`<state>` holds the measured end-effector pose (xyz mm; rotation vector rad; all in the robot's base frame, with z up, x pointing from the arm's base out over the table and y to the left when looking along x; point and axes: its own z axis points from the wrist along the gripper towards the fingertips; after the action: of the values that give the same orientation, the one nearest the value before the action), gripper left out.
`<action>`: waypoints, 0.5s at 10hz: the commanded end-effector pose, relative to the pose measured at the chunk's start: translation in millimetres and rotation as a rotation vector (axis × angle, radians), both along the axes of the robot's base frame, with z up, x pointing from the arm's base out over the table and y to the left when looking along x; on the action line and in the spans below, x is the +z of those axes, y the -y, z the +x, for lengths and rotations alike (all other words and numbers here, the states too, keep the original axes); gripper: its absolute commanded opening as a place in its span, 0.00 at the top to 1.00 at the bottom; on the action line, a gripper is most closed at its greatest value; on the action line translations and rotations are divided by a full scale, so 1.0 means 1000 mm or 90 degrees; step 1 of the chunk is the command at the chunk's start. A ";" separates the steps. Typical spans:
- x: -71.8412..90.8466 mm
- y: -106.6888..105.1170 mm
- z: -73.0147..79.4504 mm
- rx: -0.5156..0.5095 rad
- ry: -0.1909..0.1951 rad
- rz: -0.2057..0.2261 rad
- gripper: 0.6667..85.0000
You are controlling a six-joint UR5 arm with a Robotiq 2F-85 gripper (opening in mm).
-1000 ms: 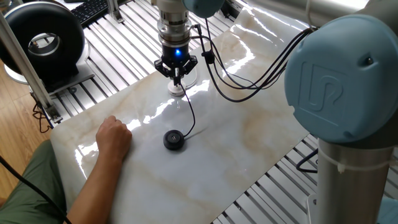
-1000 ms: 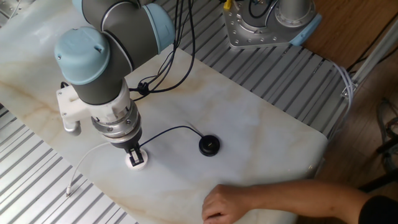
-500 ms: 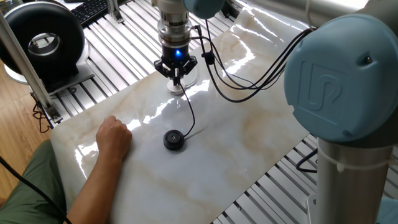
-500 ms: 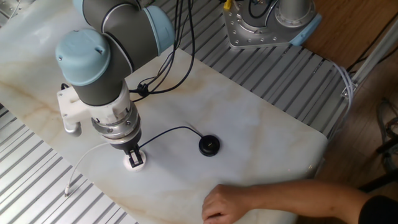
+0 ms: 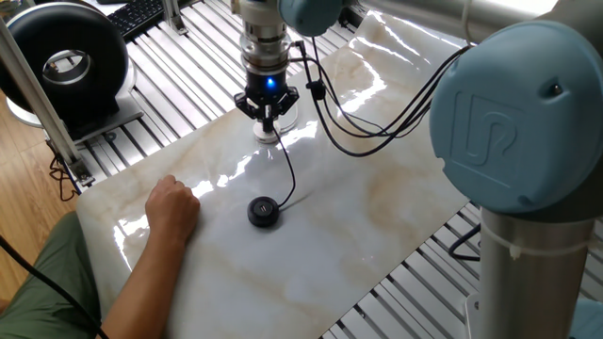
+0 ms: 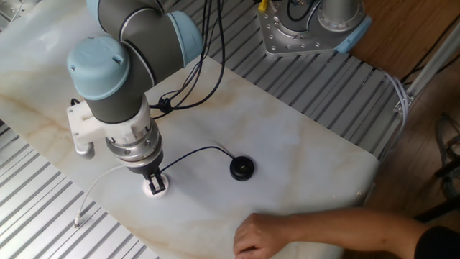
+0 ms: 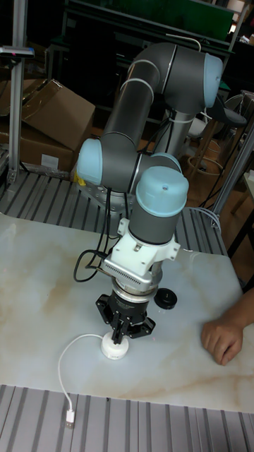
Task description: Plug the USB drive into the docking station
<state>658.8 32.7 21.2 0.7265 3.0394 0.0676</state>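
The docking station, a small white disc, lies on the marble table. My gripper points straight down right over it, fingertips at its top. The fingers are closed on the USB drive, whose plug is mostly hidden between them. Its thin black cable runs from the fingertips to the flat black puck lying on the table nearby. Whether the plug touches the disc cannot be told.
A person's hand rests on the table near the puck. The disc's white cord trails toward the slatted table edge. The arm's own black cables hang behind the gripper. A black round device stands off the table.
The arm's upper joints have drifted a few pixels. The gripper stays closed over the white disc, and the puck and the hand have not moved.
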 end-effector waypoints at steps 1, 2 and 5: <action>0.005 0.004 0.000 0.012 -0.003 0.005 0.99; 0.005 0.005 0.000 0.038 -0.002 0.001 0.92; 0.006 -0.005 0.002 0.079 -0.001 0.014 0.59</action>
<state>659.4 32.0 24.9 0.6091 3.0703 0.0669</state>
